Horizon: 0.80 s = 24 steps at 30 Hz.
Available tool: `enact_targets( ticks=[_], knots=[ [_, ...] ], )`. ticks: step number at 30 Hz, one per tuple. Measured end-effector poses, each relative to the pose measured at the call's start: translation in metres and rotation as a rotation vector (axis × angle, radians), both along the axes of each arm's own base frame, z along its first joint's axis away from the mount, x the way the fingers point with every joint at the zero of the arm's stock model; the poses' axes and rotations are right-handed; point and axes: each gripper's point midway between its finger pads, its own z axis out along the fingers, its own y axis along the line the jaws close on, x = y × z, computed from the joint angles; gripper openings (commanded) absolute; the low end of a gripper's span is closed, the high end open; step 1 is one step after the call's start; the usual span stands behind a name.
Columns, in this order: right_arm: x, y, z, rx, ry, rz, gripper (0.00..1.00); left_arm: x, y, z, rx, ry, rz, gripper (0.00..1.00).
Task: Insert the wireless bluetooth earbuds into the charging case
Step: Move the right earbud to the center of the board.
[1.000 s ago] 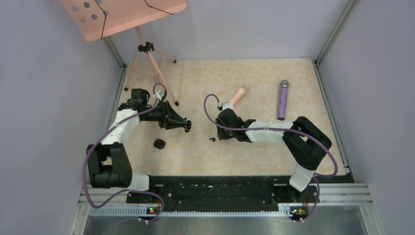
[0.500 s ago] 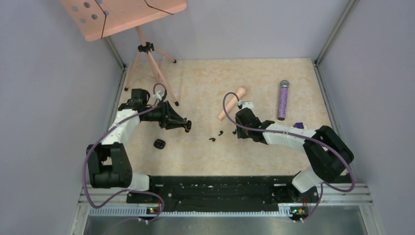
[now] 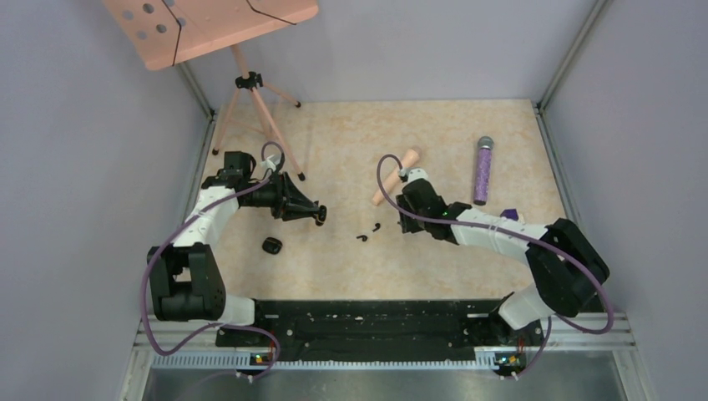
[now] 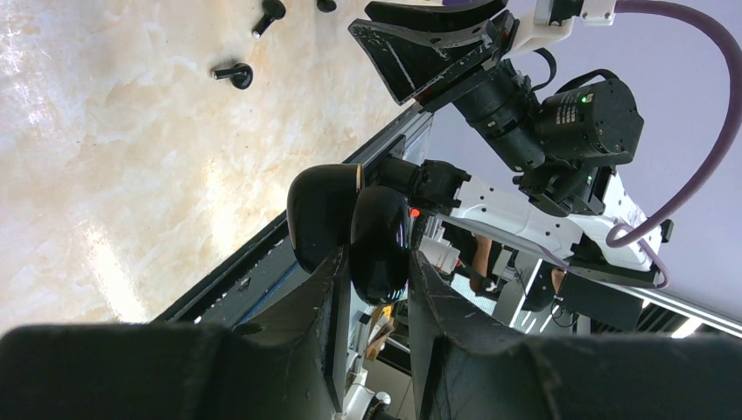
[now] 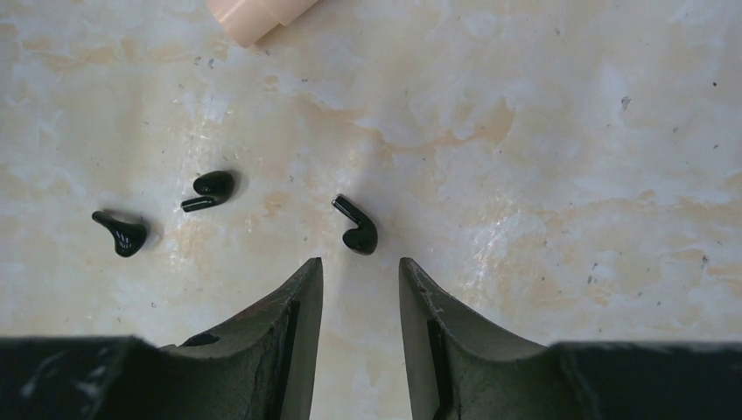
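The left arm [image 3: 209, 219] and right arm [image 3: 493, 236] share white link shells between bulky black joints. A purple cable [image 4: 728, 96] loops along each toward the wrist. The right gripper [image 5: 360, 262] has matte black wedge fingers [image 5: 293, 337], scuffed at the edges.

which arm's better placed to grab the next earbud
Right. The right end effector is open, just short of the nearest earbud on the table. The left end effector is shut on the charging case and sits farther off.

The beige marbled table [image 3: 351, 142] carries three black earbuds [image 3: 361, 238] near its centre, a peach cylinder [image 3: 396, 176] toward one o'clock, a glittery purple microphone [image 3: 482, 170] at two, a tripod [image 3: 271, 134] at ten and a black rounded lump [image 3: 271, 246] at eight.
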Motion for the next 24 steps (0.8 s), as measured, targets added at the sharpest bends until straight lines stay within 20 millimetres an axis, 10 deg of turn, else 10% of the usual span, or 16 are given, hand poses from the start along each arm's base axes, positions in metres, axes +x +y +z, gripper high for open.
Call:
enact_targets(
  ticks=[15,24],
  knots=[
    [0.006,0.003,-0.029,-0.086,0.072,0.037,0.37,-0.001,0.000,-0.002,-0.001,0.006,0.001,0.00],
    [0.040,-0.042,0.006,-0.030,-0.040,-0.154,0.38,-0.001,0.000,-0.003,-0.001,0.008,0.001,0.00]
  ],
)
